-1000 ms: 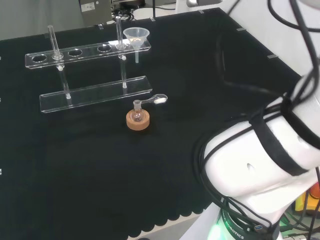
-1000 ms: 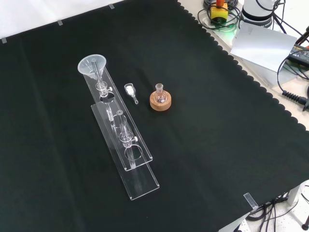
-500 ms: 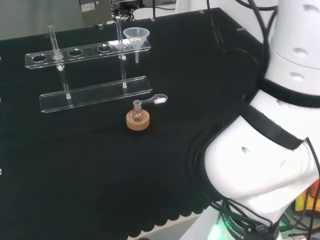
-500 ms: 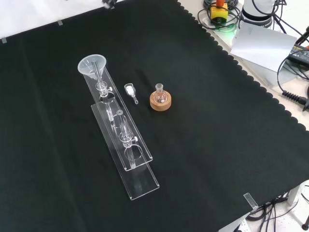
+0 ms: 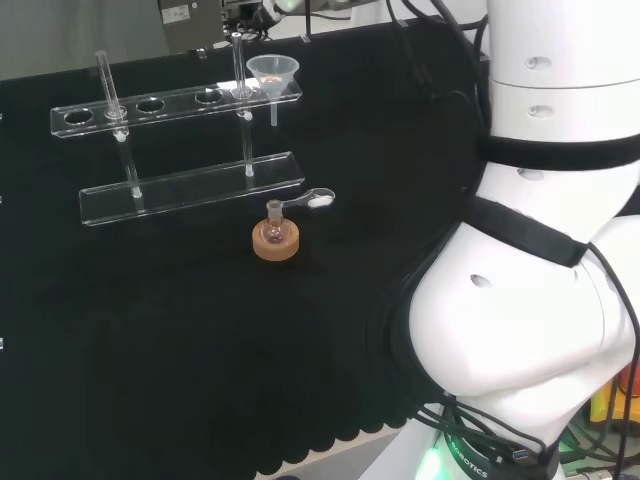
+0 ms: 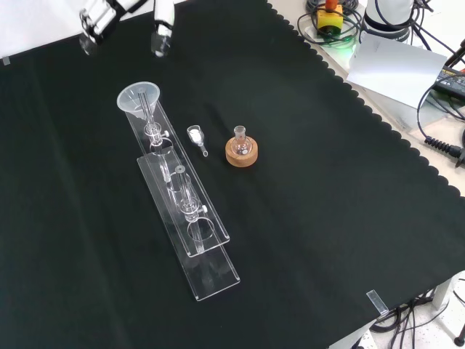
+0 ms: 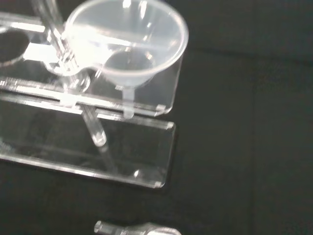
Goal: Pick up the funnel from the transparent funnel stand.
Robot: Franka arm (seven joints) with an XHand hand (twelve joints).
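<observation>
Clear funnel [image 6: 139,98] sits in our stand's [image 6: 190,218] end hole. Our hand [image 6: 109,16] hovers near it, fingers apart, holding nothing

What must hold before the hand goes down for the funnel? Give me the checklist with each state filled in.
1. Funnel seated in the end hole of the transparent funnel stand: ok.
2. Funnel upright, mouth up: ok.
3. Hand holding nothing, fingers open: ok.
4. Hand over the funnel: not ok; in the front view it sits beyond it.
5. Scoop and flask on the cork ring apart from the funnel: ok.
6. Funnel empty: cannot tell.
</observation>
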